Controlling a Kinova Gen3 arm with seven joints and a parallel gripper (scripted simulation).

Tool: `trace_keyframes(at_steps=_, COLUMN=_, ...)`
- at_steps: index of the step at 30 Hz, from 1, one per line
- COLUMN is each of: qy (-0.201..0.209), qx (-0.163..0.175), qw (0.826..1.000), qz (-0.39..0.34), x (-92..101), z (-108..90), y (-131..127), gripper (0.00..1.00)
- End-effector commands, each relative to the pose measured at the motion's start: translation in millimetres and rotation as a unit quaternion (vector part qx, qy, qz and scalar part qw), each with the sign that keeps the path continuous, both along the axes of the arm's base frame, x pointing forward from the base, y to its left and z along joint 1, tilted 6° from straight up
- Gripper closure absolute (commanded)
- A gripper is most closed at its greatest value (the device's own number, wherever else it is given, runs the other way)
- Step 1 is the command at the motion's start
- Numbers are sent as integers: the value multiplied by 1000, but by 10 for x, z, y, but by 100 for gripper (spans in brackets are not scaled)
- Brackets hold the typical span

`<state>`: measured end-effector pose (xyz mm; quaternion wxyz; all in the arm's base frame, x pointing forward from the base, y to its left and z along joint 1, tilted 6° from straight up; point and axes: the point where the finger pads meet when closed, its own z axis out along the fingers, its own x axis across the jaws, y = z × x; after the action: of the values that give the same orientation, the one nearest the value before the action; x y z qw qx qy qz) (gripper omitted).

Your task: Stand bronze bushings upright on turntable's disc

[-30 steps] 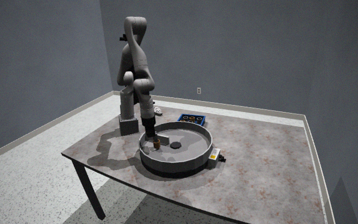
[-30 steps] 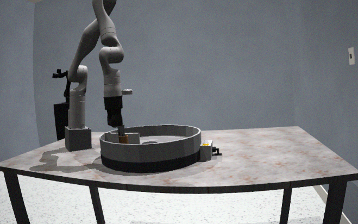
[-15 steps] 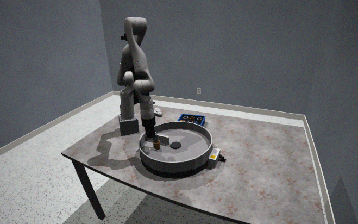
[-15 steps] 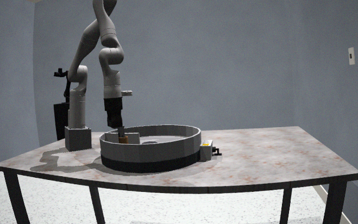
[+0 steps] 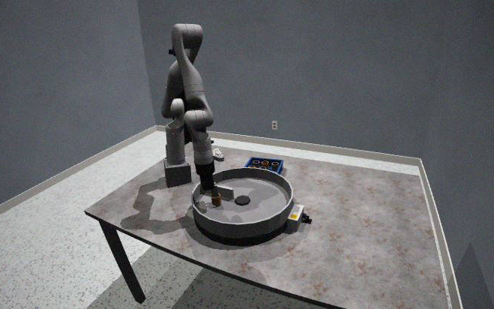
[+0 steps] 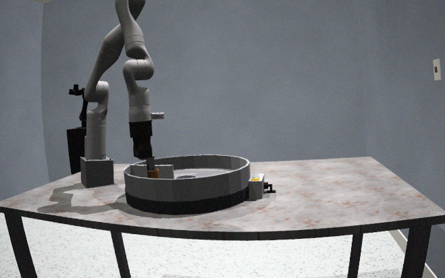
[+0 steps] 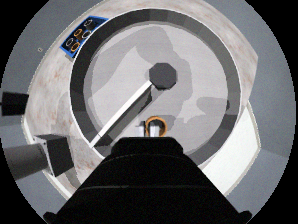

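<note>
Top view: I had the gripper (image 5: 214, 193) clamped on a bronze bushing (image 5: 216, 199), low over the left part of the turntable's disc (image 5: 256, 208), beside a grey divider wall (image 5: 223, 190) and left of the dark hub (image 5: 242, 199); the blue crate (image 5: 251, 160) sat just behind the rim with more bushings in it. Arm was folded tight, forearm pointing straight down. Exterior view: bushing (image 6: 153, 173) upright, mostly hidden behind the rim (image 6: 189, 187), couldn't tell if its end touched the disc. Gripper (image 6: 150, 164) vertical, wrist directly above. Wrist view: only the bushing's open top ring (image 7: 153, 125) showed at the edge of the gripper body, near the divider and well short of the hub (image 7: 164, 75). I judged it a stiff, smooth, fairly heavy little sleeve, likely slippery, best pinched across the wall near the top so it sets down square.
</note>
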<state>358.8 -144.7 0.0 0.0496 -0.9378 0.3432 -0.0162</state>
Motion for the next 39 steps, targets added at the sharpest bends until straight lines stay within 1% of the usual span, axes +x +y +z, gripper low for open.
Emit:
trace_keyframes(at_steps=1, qy=-1, qx=0, qw=1000, qz=0, x=5, z=6, y=-3, gripper=100)
trace_keyframes(at_steps=21, qy=-1, qx=0, qw=1000, qz=0, x=5, z=2, y=-3, gripper=100)
trace_keyframes(at_steps=39, qy=-1, qx=0, qw=1000, qz=0, x=8, z=-45, y=1, gripper=100)
